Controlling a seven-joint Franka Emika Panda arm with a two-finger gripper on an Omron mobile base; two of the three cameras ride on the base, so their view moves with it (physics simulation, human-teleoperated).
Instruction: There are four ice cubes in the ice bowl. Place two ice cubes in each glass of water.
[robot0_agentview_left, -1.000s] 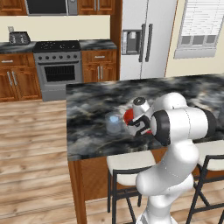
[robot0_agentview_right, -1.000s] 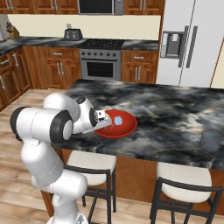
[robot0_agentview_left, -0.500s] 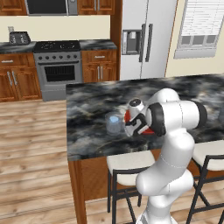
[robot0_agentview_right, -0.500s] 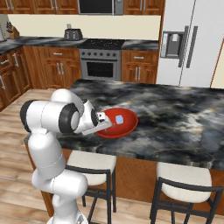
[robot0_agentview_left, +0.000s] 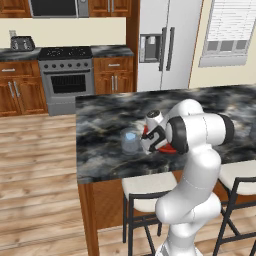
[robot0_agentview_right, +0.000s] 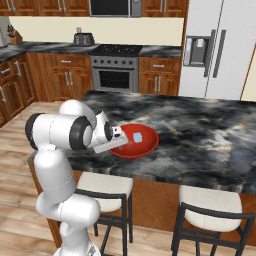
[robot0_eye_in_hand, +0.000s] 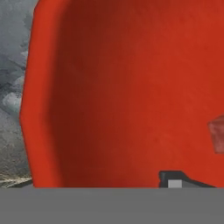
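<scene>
Hand view, tool (robot0_eye_in_hand: 175, 181) inside ice bowl (robot0_eye_in_hand: 109, 87)

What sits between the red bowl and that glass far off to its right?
Nothing: in the right base view, bare dark marble counter separates the red bowl from the glass.

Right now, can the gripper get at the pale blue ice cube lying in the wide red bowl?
Probably yes. The gripper hangs over the near side of the wide red bowl, and the pale blue ice cube lies just beyond it with nothing between.
</scene>
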